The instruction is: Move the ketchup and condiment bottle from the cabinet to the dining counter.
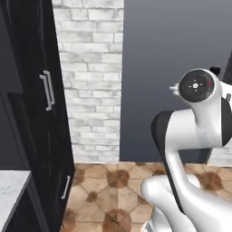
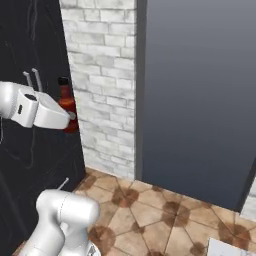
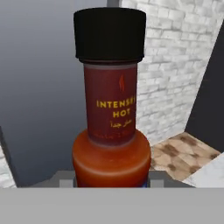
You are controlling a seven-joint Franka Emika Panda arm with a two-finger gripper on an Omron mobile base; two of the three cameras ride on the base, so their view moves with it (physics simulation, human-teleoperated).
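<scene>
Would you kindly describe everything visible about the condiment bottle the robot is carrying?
The condiment bottle has a black cap, a dark red neck label reading "INTENSE HOT" in yellow, and a rounded orange-red body that looks glossy. It stands upright in the gripper, whose jaws close on its lower body, held in the air near the brick wall.

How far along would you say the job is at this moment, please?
Done: the condiment bottle is out and up off any surface. In hand: the gripper holds it upright, above the tiled floor by the brick wall. Left: setting it on the dining counter, then the ketchup.
</scene>
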